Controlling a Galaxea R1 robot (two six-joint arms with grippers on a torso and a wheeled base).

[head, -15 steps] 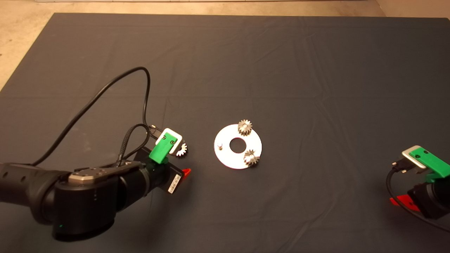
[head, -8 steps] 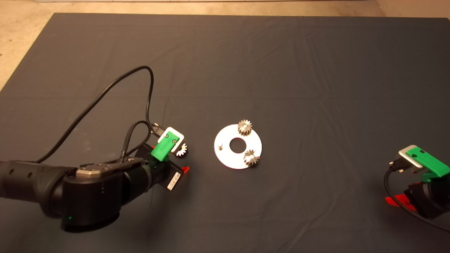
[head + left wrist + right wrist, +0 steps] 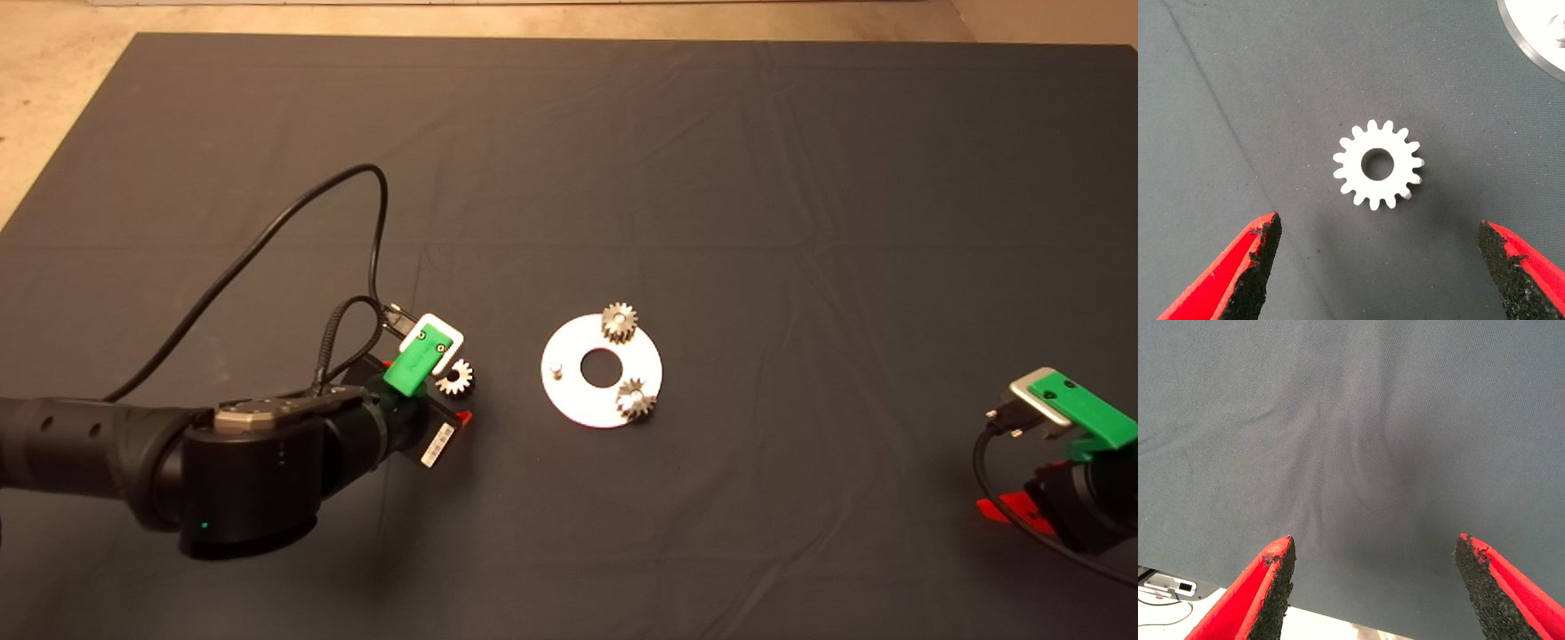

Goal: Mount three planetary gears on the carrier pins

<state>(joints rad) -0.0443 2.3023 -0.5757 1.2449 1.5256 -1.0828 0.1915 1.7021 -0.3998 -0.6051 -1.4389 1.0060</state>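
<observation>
two gears (image 3: 620, 322) on pins, one loose gear (image 3: 1378, 165), apparently one bare pin (image 3: 556, 367)

A disc (image 3: 602, 371) lies mid-worktop (image 3: 711, 178) with two gears (image 3: 620, 322) on its far and near-right pins and a bare pin (image 3: 556, 367) on its left. A third gear (image 3: 457, 380) lies flat left of it, seemingly just beyond the left gripper (image 3: 1381, 267). The right gripper (image 3: 1009, 514) sits at the near right edge.

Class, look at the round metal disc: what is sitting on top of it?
On the disc two planetary gears sit on pins, and one bare pin stands free. Those gears cover their pins almost entirely. The third gear lies on the mat beneath the open left gripper.
</observation>
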